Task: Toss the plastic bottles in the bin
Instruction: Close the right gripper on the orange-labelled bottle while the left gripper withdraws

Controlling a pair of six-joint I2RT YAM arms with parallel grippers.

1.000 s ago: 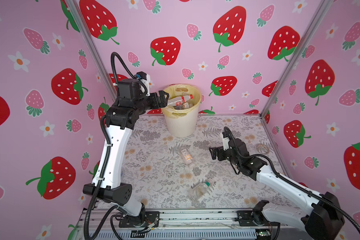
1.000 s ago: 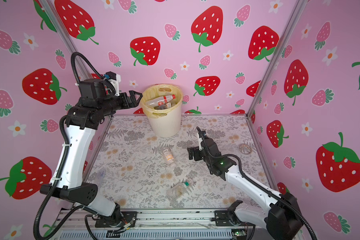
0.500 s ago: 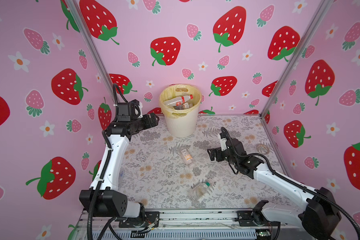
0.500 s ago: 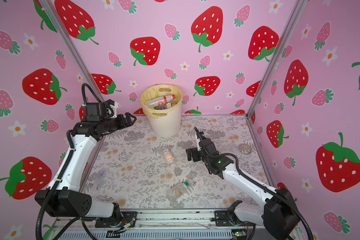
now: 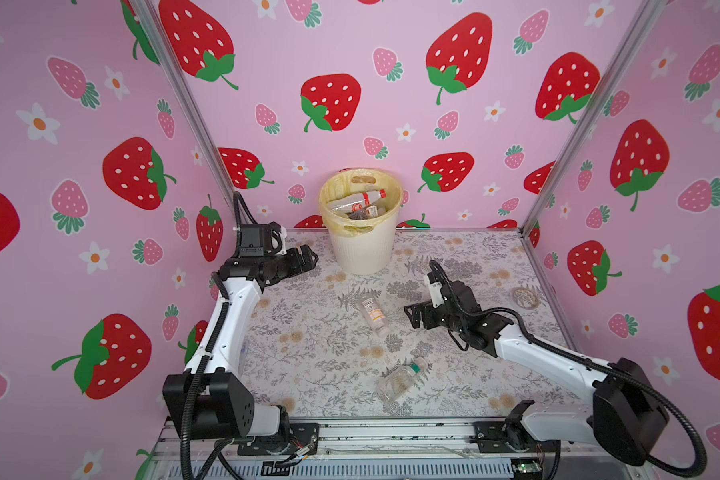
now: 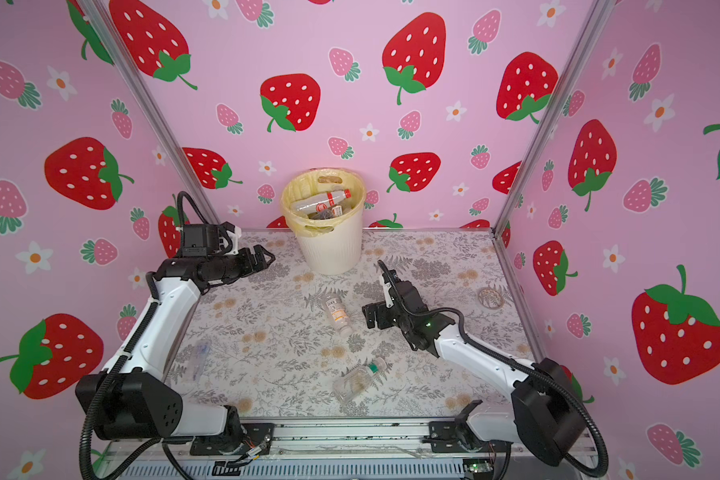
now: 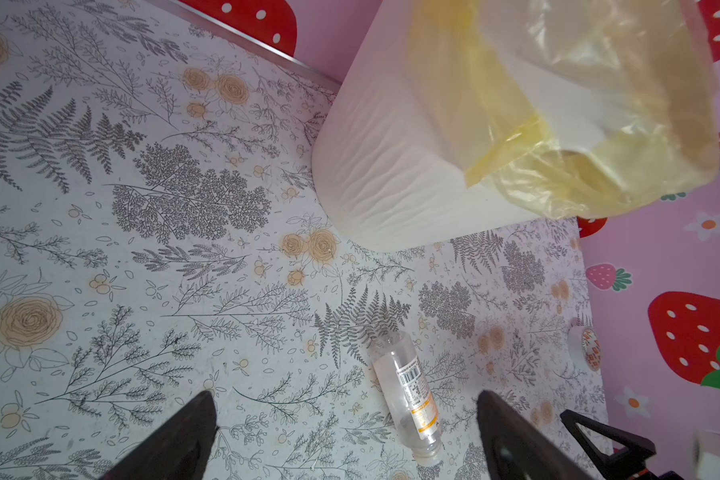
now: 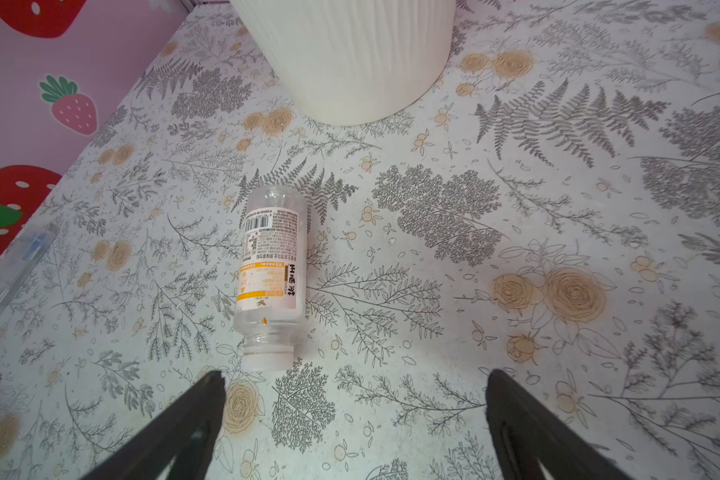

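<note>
The cream ribbed bin (image 5: 362, 253) (image 6: 329, 253) with a yellow liner stands at the back of the table and holds several plastic bottles (image 5: 360, 201). On the table lie an orange-labelled clear bottle (image 5: 374, 311) (image 6: 336, 312) (image 7: 412, 399) (image 8: 269, 266), a green-capped bottle (image 5: 402, 380) (image 6: 358, 380) near the front, and a clear bottle (image 6: 198, 357) (image 8: 21, 257) at the left. My left gripper (image 5: 310, 259) (image 7: 346, 440) hangs open and empty, low beside the bin's left. Just right of the orange-labelled bottle, my right gripper (image 5: 412, 318) (image 8: 354, 415) is open and empty.
A roll of tape (image 5: 525, 297) (image 6: 490, 298) lies near the table's right edge. Pink strawberry walls close in the table on the left, back and right. The bin's wall (image 7: 391, 166) (image 8: 350, 62) fills part of both wrist views.
My left arm has dropped from beside the bin's rim down to a low spot left of the bin. The right gripper has edged slightly left toward the orange-labelled bottle.
</note>
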